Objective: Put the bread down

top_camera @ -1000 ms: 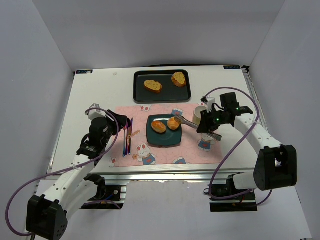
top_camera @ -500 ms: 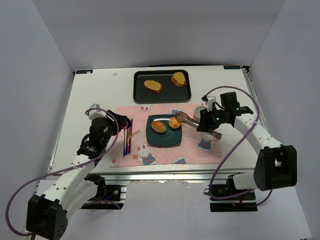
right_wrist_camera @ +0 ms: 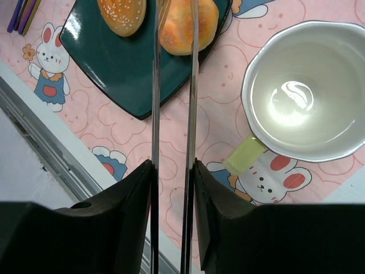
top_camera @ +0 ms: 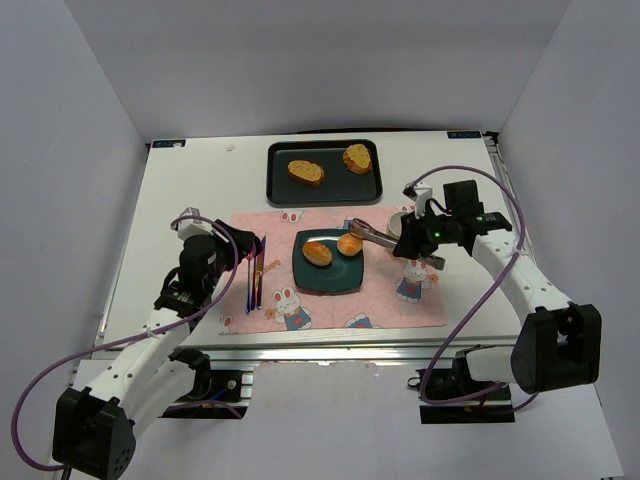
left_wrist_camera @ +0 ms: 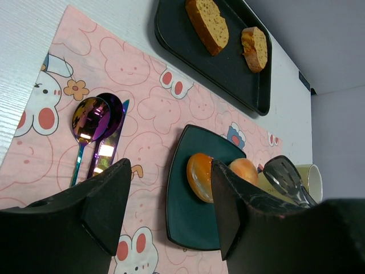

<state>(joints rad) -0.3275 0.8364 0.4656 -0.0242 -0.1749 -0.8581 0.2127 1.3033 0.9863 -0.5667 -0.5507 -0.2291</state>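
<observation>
Resting side by side on the plate (top_camera: 325, 280), the two buns are found near the middle of the bench (top_camera: 190, 190), slightly toward its near edge. The left bun (top_camera: 317, 253) and the right bun (top_camera: 349, 245) are close together; contact between them cannot be determined. The plate is set on a pink placemat (top_camera: 330, 310).

The right gripper (top_camera: 425, 242) is positioned toward the right edge of the bench, and its jaws are clamped on the handles of a pair of tongs (top_camera: 375, 237). In the right wrist view the two tong arms (right_wrist_camera: 191, 114) are seen running over the right bun (right_wrist_camera: 177, 28), with a narrow gap kept between them. The tong head is located just beside that bun on its cup side; whether it touches cannot be told. A cup (right_wrist_camera: 268, 131) is placed just right of the plate.

The left gripper (top_camera: 235, 250) is held above the left part of the placemat, near the cutlery (top_camera: 256, 275). Its jaws are spread, with nothing between them.

A black tray (top_camera: 330, 185) is placed at the far edge, and two toasted pieces (top_camera: 306, 172) are carried on it.
</observation>
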